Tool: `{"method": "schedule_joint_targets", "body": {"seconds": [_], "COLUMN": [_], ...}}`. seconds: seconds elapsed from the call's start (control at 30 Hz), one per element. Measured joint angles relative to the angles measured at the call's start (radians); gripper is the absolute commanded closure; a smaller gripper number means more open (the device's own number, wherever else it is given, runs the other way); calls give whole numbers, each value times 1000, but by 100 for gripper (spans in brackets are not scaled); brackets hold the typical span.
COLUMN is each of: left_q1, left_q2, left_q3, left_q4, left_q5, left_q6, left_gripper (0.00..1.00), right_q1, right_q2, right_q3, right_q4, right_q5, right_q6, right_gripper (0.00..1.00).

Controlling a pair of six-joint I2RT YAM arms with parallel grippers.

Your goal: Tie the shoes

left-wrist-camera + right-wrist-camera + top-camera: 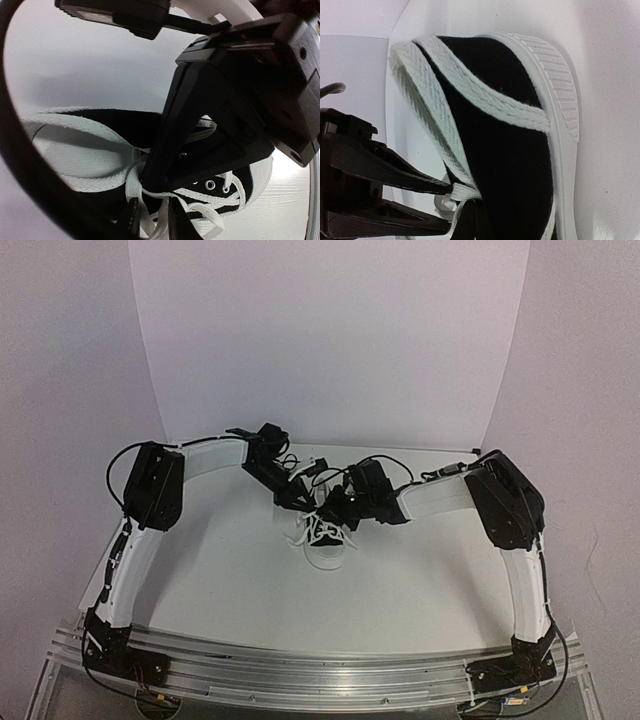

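Observation:
The shoe (325, 545), a small black canvas sneaker with white sole and toe cap, lies mid-table with both grippers meeting over its lacing. In the left wrist view my left gripper (155, 221) is slightly open at a white lace (132, 187) just above the eyelets of the shoe (237, 176). The right gripper's black body (225, 125) comes down right in front, its tip at the lace crossing. In the right wrist view my right gripper (475, 202) is shut on the base of a lace loop (420, 100) lying over the black side of the shoe (510, 140). The left fingers (410, 177) reach in from the left.
White backdrop walls enclose the pale table (230, 580) on three sides. An aluminium rail (320, 675) carrying both arm bases runs along the near edge. Black cables (120, 465) loop off the arms' elbows. Loose lace ends (300, 537) lie left of the shoe.

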Motion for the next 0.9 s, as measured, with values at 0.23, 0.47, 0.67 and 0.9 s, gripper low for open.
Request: {"method": "schedule_joint_targets", "body": {"seconds": [0.23,0.47,0.67,0.9], "left_q1": [-1,-6,-15,-23], "left_q2": [12,23,31,33], "left_q3": [29,40,56,60], "left_q4": [2,-2,-14,-15], "left_q5": [1,-8,-30,-58], "left_q6": [-42,-48,-41,-47], "left_gripper": [73,70,96,100], "right_q1": [11,31,35,38], "right_q2": [-13,-48,-48,-48], "right_q3": [0,-8,-8,-6], "right_q4": [-40,-104,-122,-123], "right_q5": [12,39,47,59], "right_q6": [-21,-50,-60,-69], "right_gripper": [100,100,100,100]}}
